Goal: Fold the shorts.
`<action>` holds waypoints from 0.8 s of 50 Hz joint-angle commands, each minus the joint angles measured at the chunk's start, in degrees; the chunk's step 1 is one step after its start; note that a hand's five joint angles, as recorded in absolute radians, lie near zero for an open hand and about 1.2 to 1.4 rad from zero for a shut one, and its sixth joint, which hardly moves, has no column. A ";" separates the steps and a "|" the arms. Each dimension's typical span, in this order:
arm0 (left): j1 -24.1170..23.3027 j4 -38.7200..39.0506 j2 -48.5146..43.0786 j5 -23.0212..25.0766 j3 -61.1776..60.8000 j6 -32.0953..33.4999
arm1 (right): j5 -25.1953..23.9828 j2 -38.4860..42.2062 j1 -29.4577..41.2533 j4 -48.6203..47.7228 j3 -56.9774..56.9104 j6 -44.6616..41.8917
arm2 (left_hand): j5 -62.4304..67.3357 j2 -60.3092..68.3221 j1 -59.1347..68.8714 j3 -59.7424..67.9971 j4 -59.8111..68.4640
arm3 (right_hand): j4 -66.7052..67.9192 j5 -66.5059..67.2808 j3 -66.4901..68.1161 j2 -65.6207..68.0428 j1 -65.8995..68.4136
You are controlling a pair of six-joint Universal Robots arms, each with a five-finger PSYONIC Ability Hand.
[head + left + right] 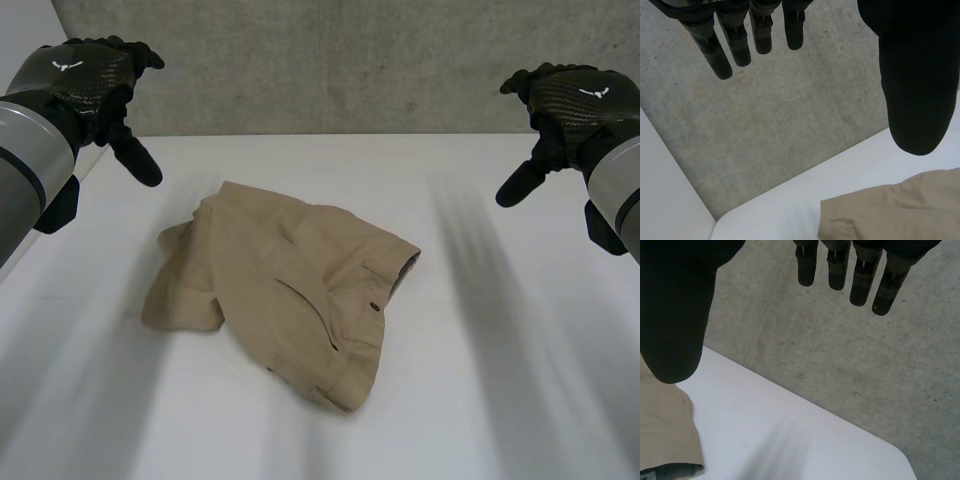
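I'm holding the left hand [88,82] raised, fingers spread, gripping nothing. The shorts [285,285] are lying rumpled mid-table [520,380], well apart from both hands. The right hand [570,98] is hovering, spread too. I'm judging that a grab at the doubled layers risks bunching them.

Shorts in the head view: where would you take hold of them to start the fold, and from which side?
Probably the loose leg of the shorts, which sticks out flat toward the left hand: pinch its outer hem from the left side. The waistband faces the right hand; both hands hang open above the table.
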 commanded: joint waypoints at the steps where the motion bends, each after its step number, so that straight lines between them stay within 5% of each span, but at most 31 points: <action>1: 0.11 0.97 -0.17 0.97 -0.91 0.69 | -1.20 0.44 0.06 1.28 -0.50 -3.13 | -2.33 -1.63 -1.46 -2.44 -1.74 | -3.63 -4.11 -2.25 -2.89 0.85; 7: 0.99 6.23 -3.76 8.85 -3.01 6.04 | -3.92 2.19 2.42 8.75 0.64 -11.58 | -0.82 -0.12 0.06 -0.93 -0.23 | -3.63 -4.11 -2.25 -2.89 0.85; 15: 3.01 9.84 -12.37 16.43 -4.34 15.01 | -6.73 6.15 10.25 11.48 1.60 -3.34 | -0.14 0.56 0.73 -0.26 0.45 | -3.63 -4.11 -2.25 -2.89 0.85; 28: 4.77 16.97 -27.06 16.96 -0.65 20.91 | -9.46 16.34 17.02 3.67 5.73 11.26 | 4.74 5.43 5.61 4.62 5.32 | -3.63 -4.11 -2.25 -2.89 0.85; 40: 4.77 17.67 -37.08 16.88 8.75 26.71 | -2.00 21.97 23.52 -0.20 5.12 16.45 | 7.59 8.29 8.46 7.48 8.18 | -3.63 -4.11 -2.25 -2.89 0.85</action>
